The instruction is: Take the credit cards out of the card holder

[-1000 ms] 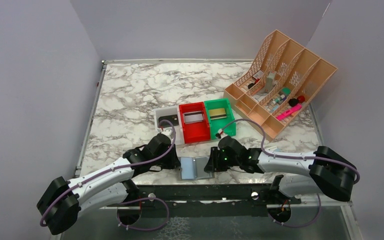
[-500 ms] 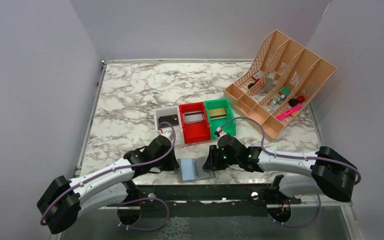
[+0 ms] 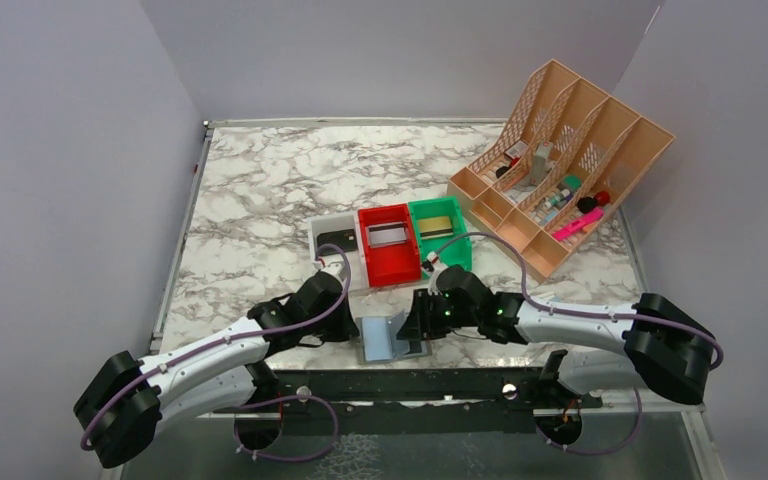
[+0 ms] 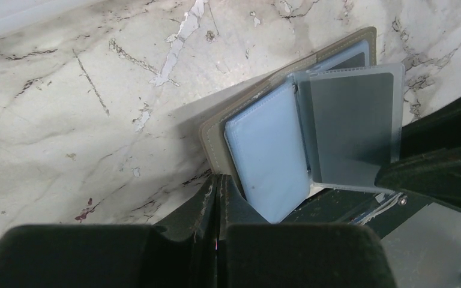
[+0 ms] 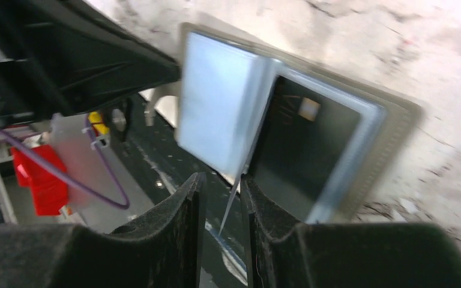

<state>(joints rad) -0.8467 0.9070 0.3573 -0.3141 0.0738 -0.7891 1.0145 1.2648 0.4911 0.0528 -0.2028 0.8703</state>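
The card holder (image 3: pixel 380 338) lies open at the table's near edge, its grey cover (image 4: pixel 216 135) down and a pale blue panel (image 4: pixel 267 156) on top. A clear sleeve (image 4: pixel 351 126) stands lifted from it, with a black credit card (image 5: pixel 303 138) showing dark behind it. My left gripper (image 4: pixel 218 180) is shut on the cover's near-left edge; seen from above, this left gripper (image 3: pixel 350 325) sits at the holder's left side. My right gripper (image 5: pixel 222 180) is open, the thin sleeve edge (image 5: pixel 233 195) standing between its fingers, and this right gripper (image 3: pixel 416 325) is at the holder's right side.
White (image 3: pixel 320 232), red (image 3: pixel 372 262) and green (image 3: pixel 457 255) bins stand in a row just behind the holder, each with a flat card-like item inside. A peach desk organiser (image 3: pixel 560 160) with small items fills the back right. The black metal rail (image 3: pixel 410 385) runs along the near edge.
My left gripper has shut at the holder's left edge. The right gripper has crept slightly left, tilting the clear sleeve further up.
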